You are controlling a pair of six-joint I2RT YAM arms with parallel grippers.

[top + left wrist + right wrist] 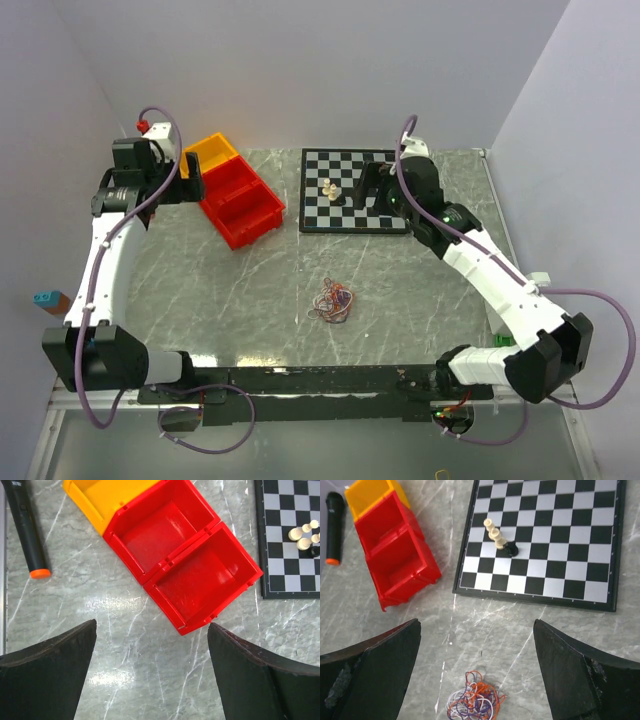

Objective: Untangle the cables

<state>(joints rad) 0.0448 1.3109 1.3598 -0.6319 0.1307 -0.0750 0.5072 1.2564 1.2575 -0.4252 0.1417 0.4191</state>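
Observation:
A small tangle of orange, purple and white cables [332, 301] lies on the grey marble table near its middle; in the right wrist view the tangle [475, 702] sits at the bottom, between my fingers and below them. My right gripper [372, 186] hangs open and empty high over the chessboard [352, 190], well away from the cables. My left gripper [190, 178] is open and empty at the far left, beside the red bins [242, 205]. Its dark fingers [50, 680] frame bare table; the cables do not show in the left wrist view.
Two red bins [185, 560] and a yellow bin [209, 153] stand at the back left. The chessboard [550, 535] carries a few white pieces [493, 532] and a black one [511, 548]. A black microphone with an orange tip [25, 525] lies left of the bins.

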